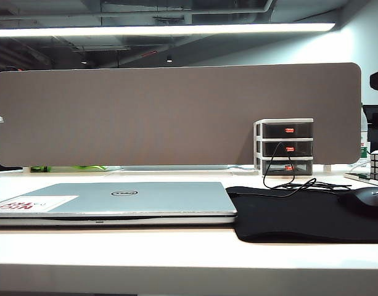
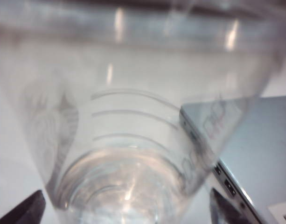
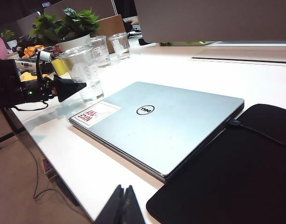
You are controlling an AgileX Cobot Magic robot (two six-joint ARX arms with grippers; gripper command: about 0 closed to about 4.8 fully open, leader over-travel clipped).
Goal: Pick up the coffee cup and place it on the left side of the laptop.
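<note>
Standing upright on the white desk [image 3: 105, 168], the cup [image 3: 87, 74] sits just off the laptop's [image 3: 166, 126] sticker corner, at about ten o'clock from the Dell logo in the right wrist view. The left gripper [image 2: 126, 205] straddles the cup base, jaws spread wide on either side. The right gripper [image 3: 124, 207] hangs over the near desk edge, jaws pressed together. A black mouse pad [image 1: 299, 213] adjoins the laptop.

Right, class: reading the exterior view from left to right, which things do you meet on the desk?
Thin silver closed laptop with a round dark logo → flat black mouse pad → small white three-drawer organiser with dark drawers → black computer mouse. Neither gripper shows in this view.
</note>
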